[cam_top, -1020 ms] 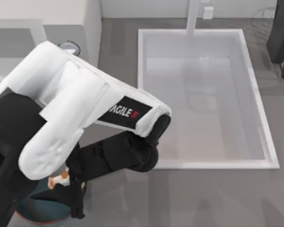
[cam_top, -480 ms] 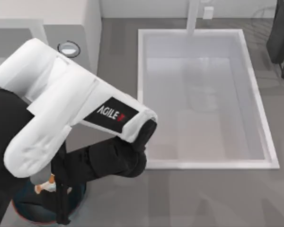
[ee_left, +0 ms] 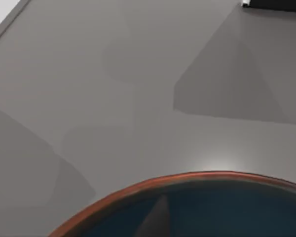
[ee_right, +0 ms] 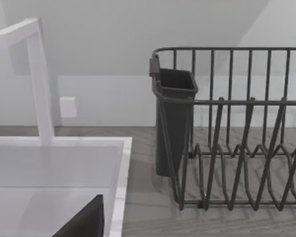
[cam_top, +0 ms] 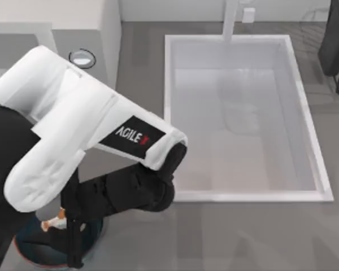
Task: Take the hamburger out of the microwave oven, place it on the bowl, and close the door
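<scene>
Surface: grey counter [cam_top: 226,237], with a large white sink [cam_top: 246,118] set into its right half and a dark wire dish rack [ee_right: 237,148] beyond the sink's far right corner.

Microwave oven [cam_top: 79,28]: white box at the counter's far left; one round silver-rimmed knob [cam_top: 82,57] shows past my arm. I cannot make out the door, which is hidden under my arm.

Bowl [cam_top: 42,251]: dark teal-blue with a brownish rim, at the near left corner of the counter, partly under my left arm. In the left wrist view its rim [ee_left: 153,183] curves just below the camera.

Hamburger [cam_top: 55,222]: small pale bun with orange-brown patches, at the bowl's far edge, pressed against the dark fingers.

Left gripper [cam_top: 73,234]: hangs over the bowl, fingers pointing down and touching the hamburger. I cannot tell how far apart they stand or whether they pinch it.

Right arm: parked off to the right, its wrist camera facing the sink's corner and the dish rack.

Change: against half a second ago nearly nothing differs; my left arm, the hamburger and the bowl sit where they were.
</scene>
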Controlling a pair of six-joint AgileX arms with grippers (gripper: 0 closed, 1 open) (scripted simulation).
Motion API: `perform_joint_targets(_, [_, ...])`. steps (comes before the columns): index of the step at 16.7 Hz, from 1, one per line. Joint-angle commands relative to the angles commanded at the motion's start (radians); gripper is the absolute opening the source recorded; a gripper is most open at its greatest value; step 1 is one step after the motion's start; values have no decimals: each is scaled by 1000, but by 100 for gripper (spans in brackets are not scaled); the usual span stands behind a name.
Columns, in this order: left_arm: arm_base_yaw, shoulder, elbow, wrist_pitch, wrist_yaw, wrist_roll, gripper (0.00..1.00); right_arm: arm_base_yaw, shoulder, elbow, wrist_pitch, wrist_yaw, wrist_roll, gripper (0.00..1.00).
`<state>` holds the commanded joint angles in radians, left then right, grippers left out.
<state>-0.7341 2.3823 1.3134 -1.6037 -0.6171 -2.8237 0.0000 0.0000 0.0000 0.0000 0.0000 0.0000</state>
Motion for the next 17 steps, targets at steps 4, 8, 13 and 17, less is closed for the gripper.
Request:
perform_joint_targets(4, [0, 0, 0, 0, 0, 0, 83, 0, 0, 0, 0, 0, 0, 100])
perform_joint_targets(8, [0, 0, 0, 0, 0, 0, 100, 0, 0, 0, 0, 0, 0, 100])
perform_joint_targets(13, [0, 0, 0, 0, 0, 0, 100, 0, 0, 0, 0, 0, 0, 100])
perform_joint_targets(17, [-11, -59, 1, -12, -23, -54, 100, 0, 0, 0, 0, 0, 0, 100])
